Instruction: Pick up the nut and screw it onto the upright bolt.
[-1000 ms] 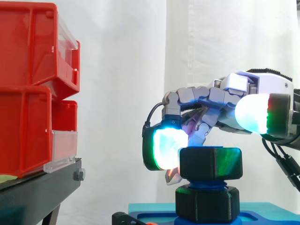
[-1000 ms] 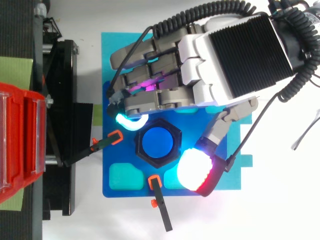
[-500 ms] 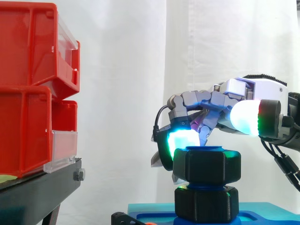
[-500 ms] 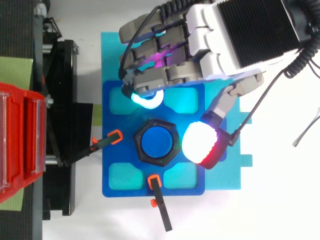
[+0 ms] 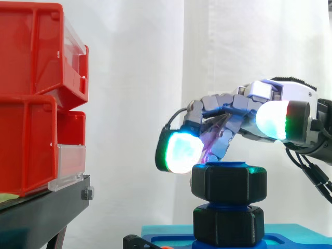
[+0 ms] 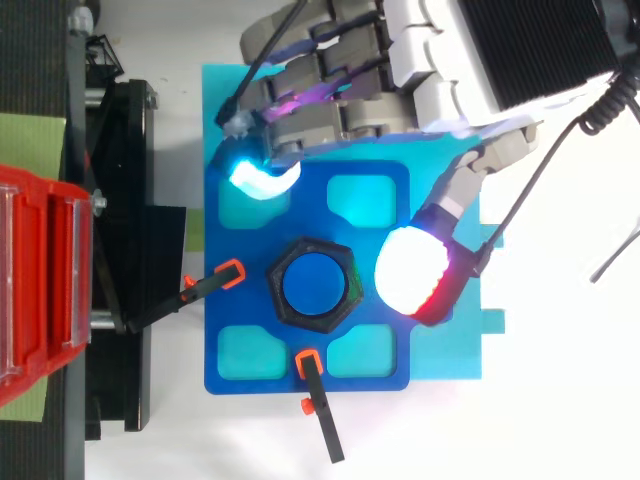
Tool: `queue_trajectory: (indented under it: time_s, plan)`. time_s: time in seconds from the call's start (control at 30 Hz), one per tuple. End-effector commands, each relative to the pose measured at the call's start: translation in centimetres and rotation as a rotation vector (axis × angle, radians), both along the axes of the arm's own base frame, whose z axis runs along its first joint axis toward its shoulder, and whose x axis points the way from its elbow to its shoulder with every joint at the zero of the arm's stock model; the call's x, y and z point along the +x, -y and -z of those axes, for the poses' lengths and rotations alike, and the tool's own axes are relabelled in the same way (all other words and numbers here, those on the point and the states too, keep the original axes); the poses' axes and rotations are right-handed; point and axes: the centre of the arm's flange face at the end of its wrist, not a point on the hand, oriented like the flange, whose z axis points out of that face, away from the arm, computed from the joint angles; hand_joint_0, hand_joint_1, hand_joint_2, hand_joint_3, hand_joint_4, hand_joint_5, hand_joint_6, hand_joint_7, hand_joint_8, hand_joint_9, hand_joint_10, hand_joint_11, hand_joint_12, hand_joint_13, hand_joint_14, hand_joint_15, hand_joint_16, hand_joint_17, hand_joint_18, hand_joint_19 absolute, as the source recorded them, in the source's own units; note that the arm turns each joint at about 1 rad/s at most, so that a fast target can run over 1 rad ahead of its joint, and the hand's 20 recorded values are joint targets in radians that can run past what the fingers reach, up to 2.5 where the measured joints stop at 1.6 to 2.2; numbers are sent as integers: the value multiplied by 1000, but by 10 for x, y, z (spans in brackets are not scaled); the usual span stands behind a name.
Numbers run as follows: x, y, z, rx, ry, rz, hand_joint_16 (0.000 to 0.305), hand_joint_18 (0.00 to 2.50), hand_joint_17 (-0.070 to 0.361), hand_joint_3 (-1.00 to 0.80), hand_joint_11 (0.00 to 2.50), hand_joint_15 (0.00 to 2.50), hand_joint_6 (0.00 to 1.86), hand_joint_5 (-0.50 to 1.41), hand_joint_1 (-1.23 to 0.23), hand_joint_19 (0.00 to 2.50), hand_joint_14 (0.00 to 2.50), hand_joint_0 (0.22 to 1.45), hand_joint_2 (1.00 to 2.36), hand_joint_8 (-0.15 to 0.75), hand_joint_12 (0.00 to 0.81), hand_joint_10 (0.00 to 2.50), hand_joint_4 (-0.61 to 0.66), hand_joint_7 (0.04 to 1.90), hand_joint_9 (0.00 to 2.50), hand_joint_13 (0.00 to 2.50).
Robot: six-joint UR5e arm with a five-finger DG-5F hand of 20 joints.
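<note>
Far left: red bins [image 5: 36, 93] stacked on a black stand [image 5: 46, 207], with clear front flaps seen edge-on from the side and a white curtain [image 5: 135, 78] behind. From above, the same bins as a red strip at the left edge.

Next, on the white worktop [image 6: 560, 420]: a cyan plate [image 6: 460, 350] carrying a blue fixture [image 6: 300, 372] with recessed pockets. Two black clamps with orange tips [image 6: 231, 272] pointing in at the centre, one from the left and one from below. All of this laid out plainly from above, reduced to a thin edge from the side.

Centre: black hex nut [image 5: 229, 181] on the upright blue bolt [image 6: 311, 283], with the bolt's round top framed by the nut from above. Height told from the side: nut high on the bolt, a band of blue thread beneath it, then a black hex base [image 5: 228, 225] seated on the fixture.

Right: hand [image 6: 500, 50] reaching in from the upper right, fingers [image 5: 179, 151] released, arched and spread, grasping nothing. From the side, the cyan-white pad seeming to brush the nut's top-left corner; from above, that pad over the upper-left pocket, apart from the nut. White-and-red thumb pad [image 6: 420, 275] just beside the nut's right flank from above, higher than the nut from the side.
</note>
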Motion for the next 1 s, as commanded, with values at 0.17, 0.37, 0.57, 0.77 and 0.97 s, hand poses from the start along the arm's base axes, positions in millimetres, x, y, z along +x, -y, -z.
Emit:
queue_trajectory:
  time_s: [0.17,0.37,0.57,0.77,0.97]
  plan:
    - [4,-13,-4,3,30,-26,27,599,60,-500,0,0,503,-95,-168,140,0,498,1000,250,197,0,206,765,1031,833]
    - [7,-29,-2,10,14,-30,32,416,72,-500,0,0,502,-101,-58,72,0,476,1000,225,208,0,187,697,901,678]
    - [9,-44,1,24,-19,-21,32,96,73,-500,0,0,502,-110,-32,0,0,460,1000,195,248,0,175,653,634,432]
    - [11,-56,2,31,-28,-19,33,1,73,-500,0,0,502,-114,-19,0,0,459,1000,195,266,0,170,655,537,342]
    - [11,-60,5,33,-36,-16,32,0,71,-500,0,0,503,-94,-23,0,0,467,1000,201,272,0,182,767,524,349]
